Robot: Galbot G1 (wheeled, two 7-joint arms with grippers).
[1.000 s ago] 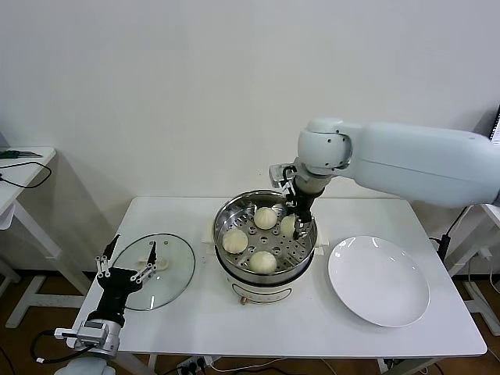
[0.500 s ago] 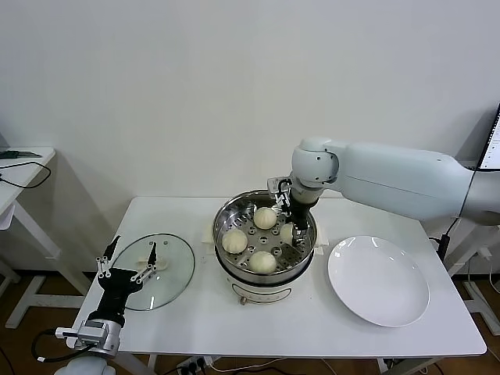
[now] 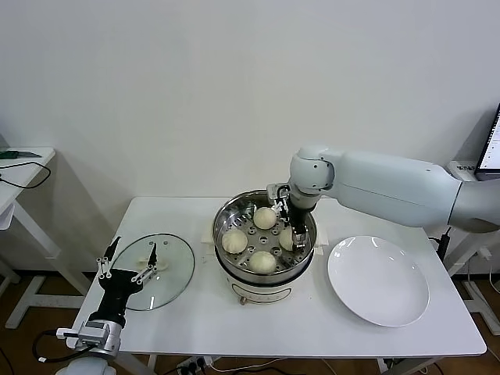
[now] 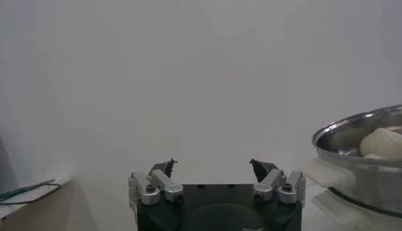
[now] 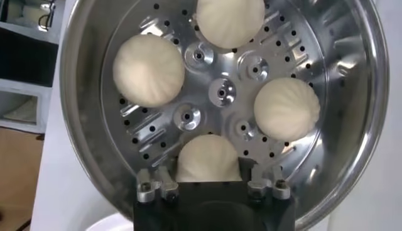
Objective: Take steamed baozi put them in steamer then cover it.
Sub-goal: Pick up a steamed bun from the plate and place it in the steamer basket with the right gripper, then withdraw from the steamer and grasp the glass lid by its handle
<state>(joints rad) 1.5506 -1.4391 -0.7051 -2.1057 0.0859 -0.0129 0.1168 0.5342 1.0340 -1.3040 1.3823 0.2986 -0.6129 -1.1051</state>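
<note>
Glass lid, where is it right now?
In the head view the glass lid lies flat on the white table, on the robot's left, left of the steamer and just beyond the parked left gripper.

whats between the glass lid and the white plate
The steamer holding four baozi, with the right gripper inside it, seen in the head view.

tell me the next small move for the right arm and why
Probably lift the right gripper straight up out of the steamer. All four baozi sit on the tray, its jaws look open around the last one, and the cover lies on the table, still to place.
</note>
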